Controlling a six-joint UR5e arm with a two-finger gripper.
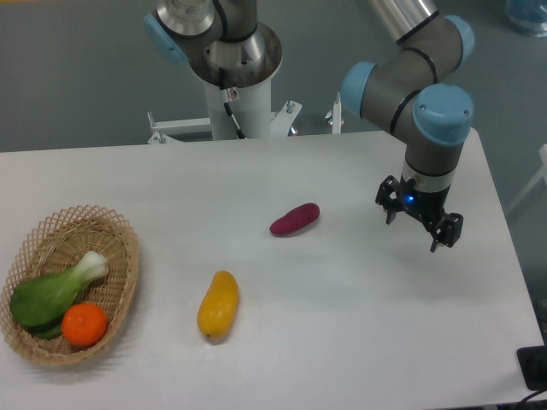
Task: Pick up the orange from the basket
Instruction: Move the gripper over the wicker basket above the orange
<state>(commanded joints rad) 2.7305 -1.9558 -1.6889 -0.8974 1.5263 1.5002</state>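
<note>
the orange [85, 324] is small, round and bright, with a smooth skin that catches a little shine on top. it sits inside the basket [117, 235], at the near end of it, close to the rim on the side facing the camera. the basket is an oval of tan woven wicker with an open-weave edge, lying at the left end of the white desk [342, 333]. beside the orange in the same basket lies a leafy green vegetable [53, 290] with a pale stalk, its dark leaves touching the orange's left side.

out on the desk, well apart from the basket, lie an elongated yellow-orange fruit [218, 304] and, farther back, a purple sweet potato [295, 219].

the pincer [419, 224] hangs over the right part of the desk, far from the basket, pointing down with its two dark fingers spread and nothing between them. a small blue light glows on the wrist above it.
</note>
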